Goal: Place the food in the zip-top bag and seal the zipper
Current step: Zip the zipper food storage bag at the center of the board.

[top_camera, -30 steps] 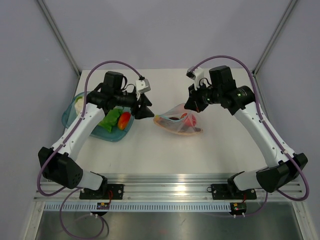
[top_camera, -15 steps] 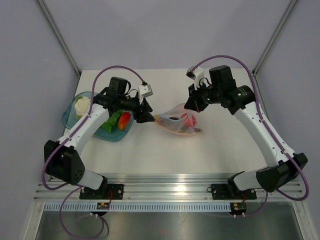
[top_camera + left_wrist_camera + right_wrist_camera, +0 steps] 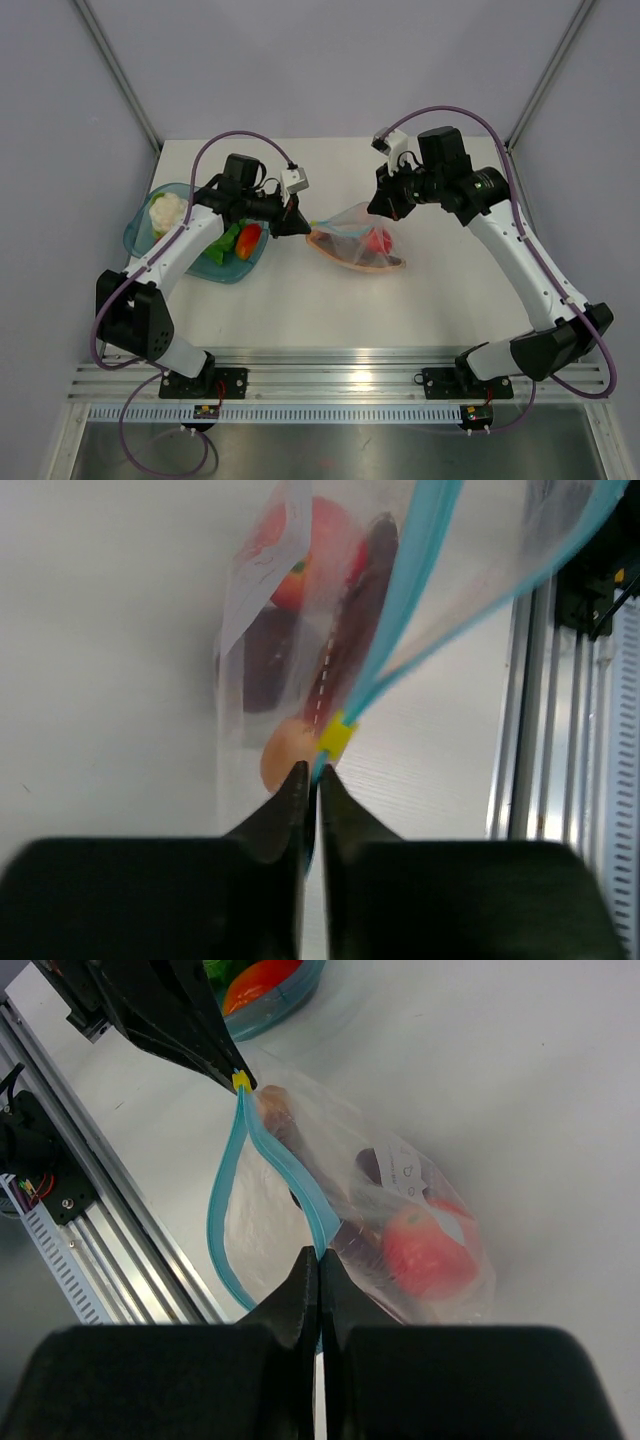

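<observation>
The clear zip-top bag (image 3: 356, 246) lies mid-table, its mouth gaping. Inside are food pieces: a red round one (image 3: 426, 1251), dark purple ones (image 3: 358, 620) and an orange one (image 3: 283, 759). My left gripper (image 3: 312, 771) is shut on the end of the teal zipper (image 3: 412, 585), just below its yellow slider (image 3: 338, 738), at the bag's left corner (image 3: 308, 226). My right gripper (image 3: 320, 1256) is shut on the zipper strip (image 3: 290, 1175) at the opposite side, holding that edge up (image 3: 384, 208).
A teal translucent bowl (image 3: 190, 262) stands at the left under the left arm. It holds a white cauliflower piece (image 3: 165, 212), green pieces and a red-orange piece (image 3: 248, 240). The aluminium rail (image 3: 95, 1170) runs along the near edge.
My left gripper has come down at the bag's left corner and closed on the zipper end. The right gripper has kept its grip; the bag's mouth sits slightly higher.
</observation>
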